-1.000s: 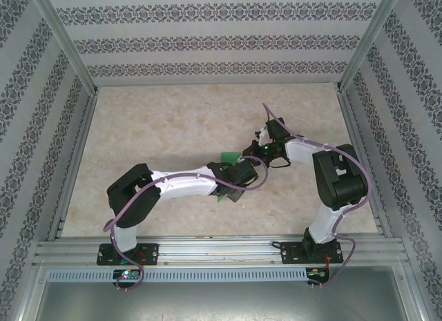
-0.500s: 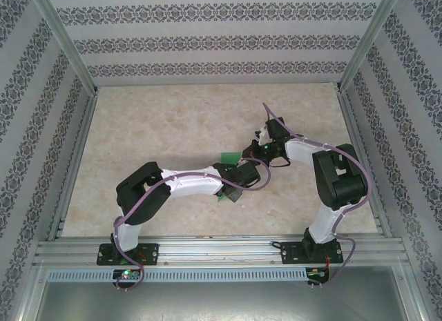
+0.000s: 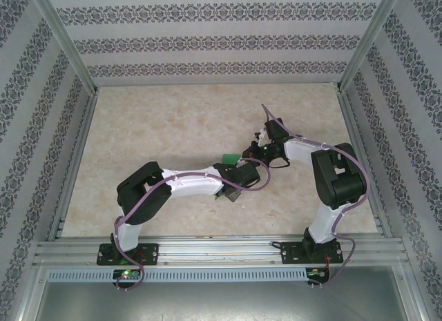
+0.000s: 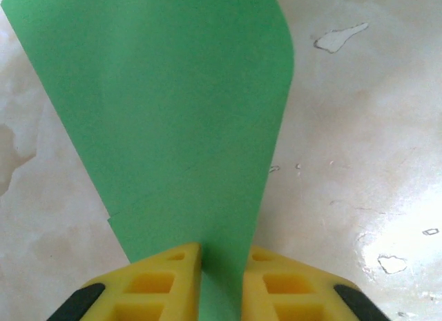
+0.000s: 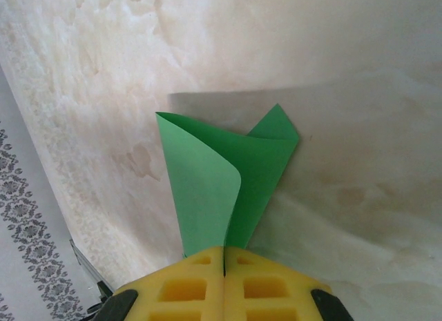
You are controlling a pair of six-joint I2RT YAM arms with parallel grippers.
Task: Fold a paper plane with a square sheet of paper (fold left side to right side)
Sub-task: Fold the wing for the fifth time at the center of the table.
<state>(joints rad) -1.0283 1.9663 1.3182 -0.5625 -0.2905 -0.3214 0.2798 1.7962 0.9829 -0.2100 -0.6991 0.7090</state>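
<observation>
Both tools are at the thin bright green paper sheet: left tool closing on near edge, right tool pinching far. Sheet bows between them above the marbled tabletop

Top view: the sheet of paper sits near the middle of the table, slightly toward the right edge and closer to the near edge than the far one.

The 2 arms meet over it. The left gripper is at the sheet's near side; the right gripper is at its right side, just behind the left gripper.

Left wrist view: the sheet runs forward from between the 2 fingers of the left gripper, with 1 layer lapping over another.

Right wrist view: the sheet rises from the closed fingers of the right gripper, its left flap curled over the layer behind; the table lies beyond.
</observation>
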